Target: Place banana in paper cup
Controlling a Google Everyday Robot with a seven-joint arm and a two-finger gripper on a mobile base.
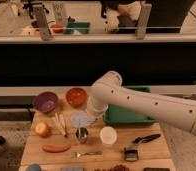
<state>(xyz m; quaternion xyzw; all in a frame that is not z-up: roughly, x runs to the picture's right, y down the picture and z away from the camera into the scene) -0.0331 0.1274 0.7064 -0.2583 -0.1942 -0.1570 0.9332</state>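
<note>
The banana [59, 124] is a pale yellow elongated fruit lying on the wooden table [156, 150], left of centre, next to a round orange-yellow apple [42, 129]. The paper cup [108, 135] is short and white, and stands upright with its mouth up at the table's middle. My gripper [85, 121] hangs at the end of the white arm [141, 102], just above a small shiny metal cup [82, 134]. It is between the banana and the paper cup and holds nothing that I can see.
A purple bowl [45, 101] and an orange bowl [76, 96] stand at the back left. A green tray [128, 114] lies under the arm at the right. An orange-red stick [56, 148], a fork [87, 154] and black tools [145, 139] lie near the front.
</note>
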